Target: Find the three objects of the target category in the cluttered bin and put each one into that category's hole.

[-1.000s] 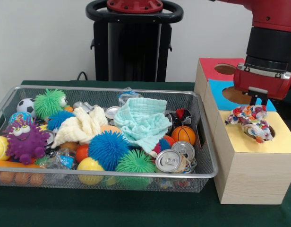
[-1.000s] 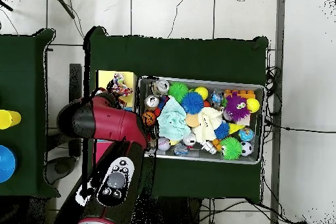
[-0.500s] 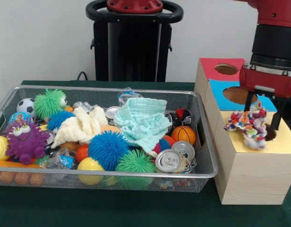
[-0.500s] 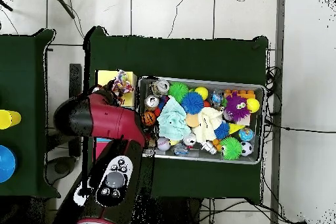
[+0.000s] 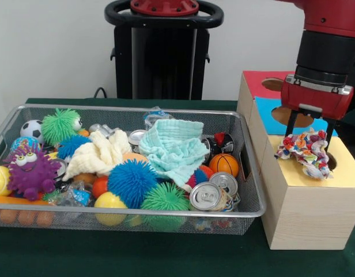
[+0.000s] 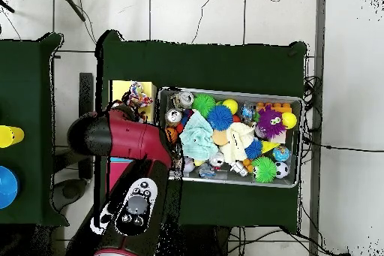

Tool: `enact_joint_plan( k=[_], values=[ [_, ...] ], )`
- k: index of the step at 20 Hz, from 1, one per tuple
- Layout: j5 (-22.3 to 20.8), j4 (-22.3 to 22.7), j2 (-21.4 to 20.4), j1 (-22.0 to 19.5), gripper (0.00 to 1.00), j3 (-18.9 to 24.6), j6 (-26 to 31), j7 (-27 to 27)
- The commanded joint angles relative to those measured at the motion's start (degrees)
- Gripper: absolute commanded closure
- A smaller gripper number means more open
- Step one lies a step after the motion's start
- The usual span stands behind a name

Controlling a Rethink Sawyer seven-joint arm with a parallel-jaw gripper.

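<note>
A dark green table cloth before a pale wall carries the wire mesh bin and, just beside it, the wooden sorting box, our landmark. We see the gripper standing over the box's yellow section, its two fingers spread wide and holding nothing. The multicoloured rag bundle lies on the yellow top, draped over the rim of the hole (not yet dropped through, we judge). We expect it to handle as light, soft and limp: it will sag and snag on the rim, so a pinch at its bunched middle, or a push from above, seems apt. Beyond the yellow section lie the blue hole and the red hole. In the bin beside the box, a mint green cloth and a cream cloth rest among spiky balls and drink cans. We read no brand or lettering anywhere.
</note>
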Motion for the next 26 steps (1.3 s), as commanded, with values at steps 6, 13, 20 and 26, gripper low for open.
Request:
enact_joint_plan(
  k=[6,13,20,26],
  values=[
    [-3.98,5.22,2.34,-2.28,0.00,3.36,8.69,4.73],
    [-3.46,5.68,-0.18,-2.52,0.00,3.64,13.03,5.33],
    [-2.39,6.93,-3.80,-2.80,0.00,4.31,17.41,6.08],
    [-2.56,7.58,-5.80,-2.64,0.00,4.17,19.92,6.12]
  ],
)
